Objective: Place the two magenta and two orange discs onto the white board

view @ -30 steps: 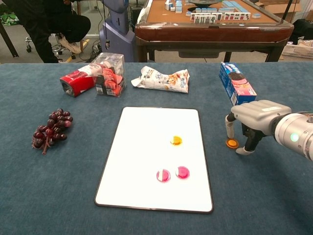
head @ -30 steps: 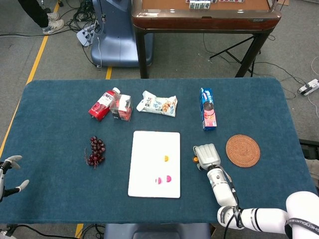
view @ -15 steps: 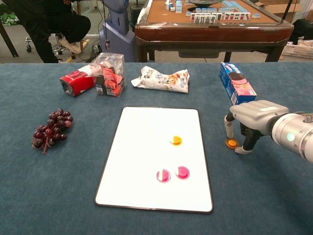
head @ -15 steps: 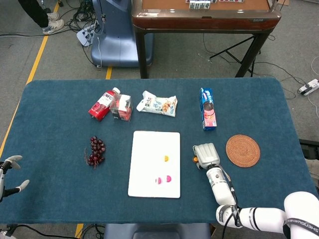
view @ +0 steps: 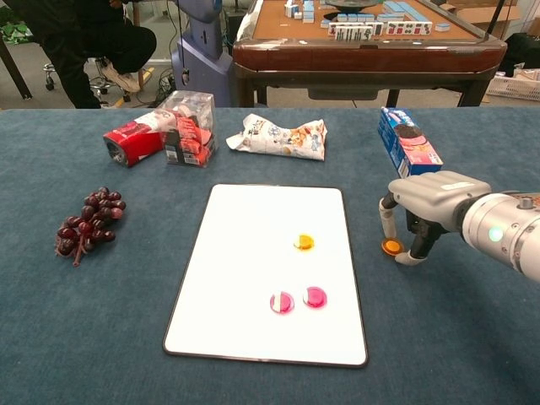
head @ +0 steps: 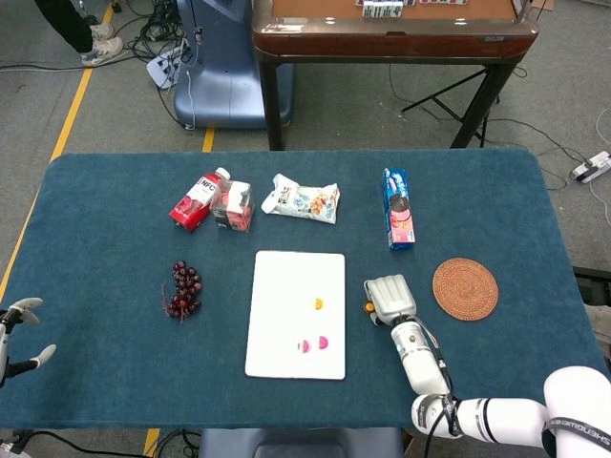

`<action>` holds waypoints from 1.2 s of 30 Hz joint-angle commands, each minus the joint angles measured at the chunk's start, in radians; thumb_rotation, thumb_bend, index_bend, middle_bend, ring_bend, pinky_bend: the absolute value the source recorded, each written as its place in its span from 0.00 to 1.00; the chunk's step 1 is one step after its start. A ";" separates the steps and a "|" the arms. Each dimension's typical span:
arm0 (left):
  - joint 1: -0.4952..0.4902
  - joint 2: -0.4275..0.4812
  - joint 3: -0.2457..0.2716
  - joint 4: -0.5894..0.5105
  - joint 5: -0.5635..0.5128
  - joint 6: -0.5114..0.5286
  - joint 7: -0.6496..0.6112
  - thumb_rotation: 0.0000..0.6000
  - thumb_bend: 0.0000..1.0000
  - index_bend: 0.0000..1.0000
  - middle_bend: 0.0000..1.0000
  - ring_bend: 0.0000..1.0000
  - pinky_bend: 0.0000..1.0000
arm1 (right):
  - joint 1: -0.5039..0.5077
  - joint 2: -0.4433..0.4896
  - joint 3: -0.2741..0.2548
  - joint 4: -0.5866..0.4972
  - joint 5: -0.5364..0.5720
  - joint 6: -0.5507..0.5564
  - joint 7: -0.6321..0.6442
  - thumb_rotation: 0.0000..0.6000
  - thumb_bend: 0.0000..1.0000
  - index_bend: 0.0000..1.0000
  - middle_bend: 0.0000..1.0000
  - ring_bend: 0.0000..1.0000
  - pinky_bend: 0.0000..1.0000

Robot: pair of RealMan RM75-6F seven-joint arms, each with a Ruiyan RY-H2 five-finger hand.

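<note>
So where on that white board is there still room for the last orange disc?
The white board is bare across its left half and its top end. An orange disc and two magenta discs sit along its right side. The last orange disc is held between the right hand's fingertips.

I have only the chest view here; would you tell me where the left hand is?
Observer: The left hand is by the left edge of the table, near the front corner, fingers apart, holding nothing.
Operator: Thank you. Is anything lying further right than the right hand?
Observer: Yes, a round woven mat lies on the cloth to the right of the right hand, apart from it.
</note>
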 commanded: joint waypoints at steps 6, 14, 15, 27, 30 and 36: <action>-0.002 -0.004 0.000 0.001 -0.005 -0.005 0.009 1.00 0.03 0.36 0.47 0.40 0.54 | 0.008 0.034 0.014 -0.101 -0.037 0.042 -0.015 1.00 0.26 0.52 1.00 1.00 1.00; -0.001 -0.001 -0.002 0.001 -0.006 -0.003 0.000 1.00 0.03 0.36 0.47 0.40 0.54 | 0.056 0.005 0.058 -0.147 -0.017 0.068 -0.071 1.00 0.26 0.52 1.00 1.00 1.00; -0.001 -0.001 -0.003 0.001 -0.007 -0.003 -0.002 1.00 0.03 0.36 0.47 0.40 0.54 | 0.063 -0.003 0.063 -0.147 -0.011 0.070 -0.078 1.00 0.26 0.52 1.00 1.00 1.00; 0.002 0.005 -0.003 0.002 0.000 0.004 -0.015 1.00 0.03 0.36 0.47 0.40 0.54 | 0.148 -0.120 0.114 -0.058 0.055 0.059 -0.127 1.00 0.26 0.52 1.00 1.00 1.00; 0.001 0.004 -0.002 0.003 0.003 0.004 -0.013 1.00 0.03 0.36 0.47 0.40 0.54 | 0.163 -0.140 0.124 -0.049 0.058 0.064 -0.130 1.00 0.26 0.52 1.00 1.00 1.00; 0.001 0.003 0.000 0.000 0.005 0.005 -0.009 1.00 0.03 0.36 0.47 0.40 0.54 | 0.184 -0.170 0.136 -0.028 0.066 0.064 -0.133 1.00 0.26 0.52 1.00 1.00 1.00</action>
